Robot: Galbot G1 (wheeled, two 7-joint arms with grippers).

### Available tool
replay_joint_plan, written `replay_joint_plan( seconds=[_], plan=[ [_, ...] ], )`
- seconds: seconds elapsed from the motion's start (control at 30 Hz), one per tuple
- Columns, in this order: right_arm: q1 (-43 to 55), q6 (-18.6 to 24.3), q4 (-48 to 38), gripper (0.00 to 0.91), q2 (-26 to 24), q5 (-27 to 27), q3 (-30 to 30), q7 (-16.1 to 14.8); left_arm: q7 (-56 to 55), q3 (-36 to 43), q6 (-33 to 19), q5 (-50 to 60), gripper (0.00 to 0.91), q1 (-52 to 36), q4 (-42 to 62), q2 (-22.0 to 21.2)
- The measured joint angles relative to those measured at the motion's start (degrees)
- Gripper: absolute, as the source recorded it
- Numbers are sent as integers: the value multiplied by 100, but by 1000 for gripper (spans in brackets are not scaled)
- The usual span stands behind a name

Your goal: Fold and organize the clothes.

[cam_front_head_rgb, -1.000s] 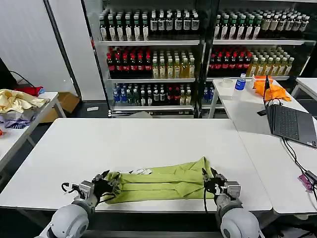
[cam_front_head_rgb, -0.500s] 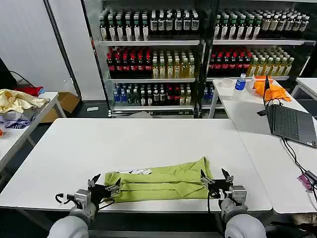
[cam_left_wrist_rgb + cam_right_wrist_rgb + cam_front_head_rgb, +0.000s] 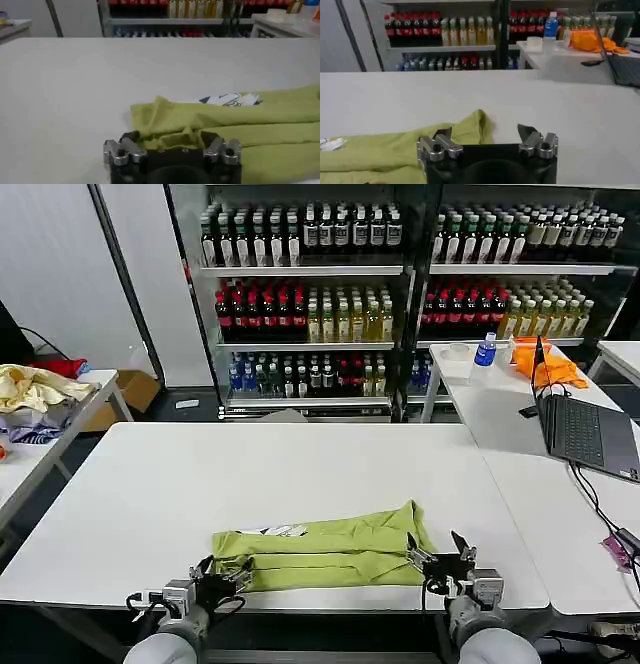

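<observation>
Although both grippers stood at the ends of the garment 1 second ago, with their jaws open, they have since drawn back toward the robot and now sit at the near table edge. The left gripper (image 3: 218, 581) lies at about 7 o'clock in the head view, over the shirt's left end; its fingers look parted and closing, with cloth between them, though the left wrist view leaves the tips partly hidden against the cloth, so this is a tentative reading. The right gripper (image 3: 440, 559) sits at about 5 o'clock, its fingers spread wide and empty, just beside the shirt's right end. The lime-green T-shirt (image 3: 320, 549) lies flat on the white table (image 3: 300, 474) at 6 o'clock, folded into a long band of 3 visible layers, with a scrap of white print (image 3: 230, 99) showing at its far left edge. Judgement: the lengthwise fold has been released and holds, so the next step would likely be grasping the left end with the left gripper and pulling the shirt left. Containers: none on the work table; the shelves (image 3: 400, 304) at 12 o'clock hold rows of bottles.
</observation>
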Motion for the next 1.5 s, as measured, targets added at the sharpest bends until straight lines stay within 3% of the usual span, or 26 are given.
replay_joint_plan(
  seconds=[0.03,0.23,0.37,0.87,1.2,1.5],
  plan=[
    [-17,0,11,907,1,0,10,3,-8,-9,-11,-19,91,2,5,-30],
    [-113,0,92,907,9,0,73,17,-3,-46,-85,-149,81,54,5,-197],
    [-174,0,131,907,16,3,109,28,40,-83,-137,-278,20,93,-4,-249],
    [-251,1,165,907,48,31,154,83,138,-302,-266,-848,20,-37,175,-285],
    [-202,2,165,907,4,113,214,102,146,-836,-204,-1223,20,-160,281,42],
    [-135,3,108,907,14,142,161,119,154,-1564,-144,-1627,20,-416,329,647]
  ],
)
